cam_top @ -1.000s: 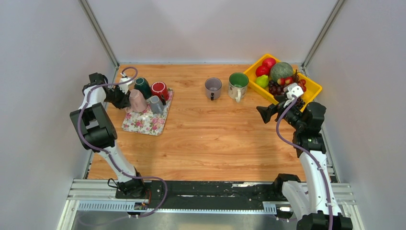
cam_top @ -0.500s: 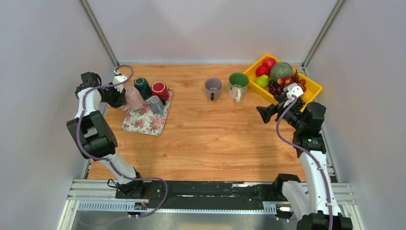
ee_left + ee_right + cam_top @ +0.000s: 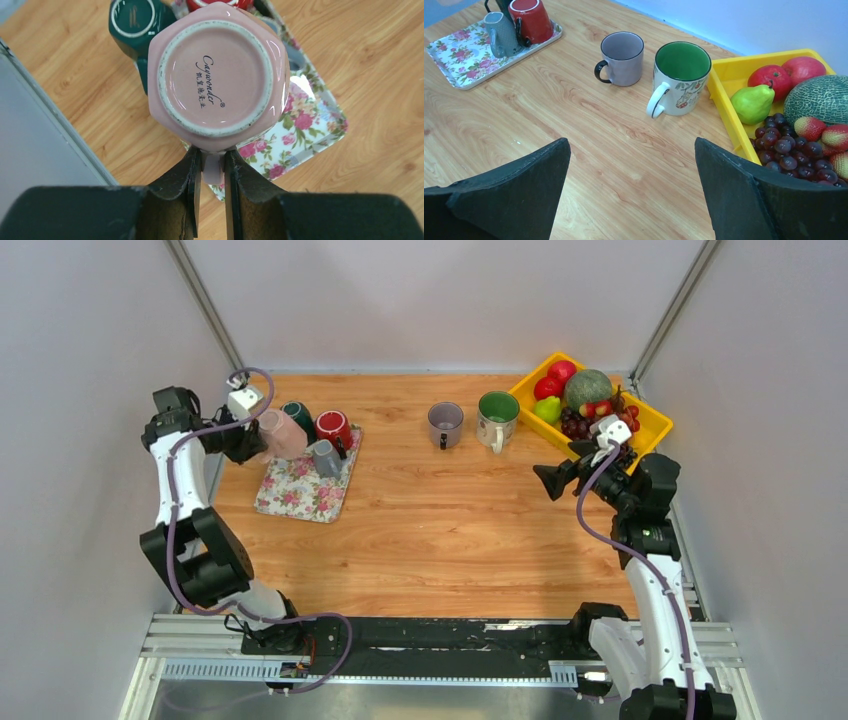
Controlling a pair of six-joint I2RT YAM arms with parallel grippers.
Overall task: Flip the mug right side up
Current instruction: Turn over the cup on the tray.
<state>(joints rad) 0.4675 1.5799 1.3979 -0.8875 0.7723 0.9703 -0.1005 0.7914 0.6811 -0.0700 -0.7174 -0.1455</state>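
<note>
- In the upper left of the top view, my left gripper (image 3: 210, 167) is pinched tight on the handle of the pink mug (image 3: 283, 433). The mug's bottom faces the wrist camera, above the flowery tray (image 3: 300, 502).
- I think I should roll the wrist slowly so the mug doesn't slip.
- At the right, my right gripper (image 3: 631, 190) is wide open and holds nothing.

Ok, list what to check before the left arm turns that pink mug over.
1. Grip: left gripper shut on the pink mug by its handle: ok.
2. Mug upright: base faces the wrist camera, upside down: not ok.
3. Mug clear of the floral tray and dark green mug: cannot tell; it overlaps both in view.
4. Other arm: right gripper open, off by the yellow bin: ok.
5. Bare table beside the tray for set-down: ok.
</note>
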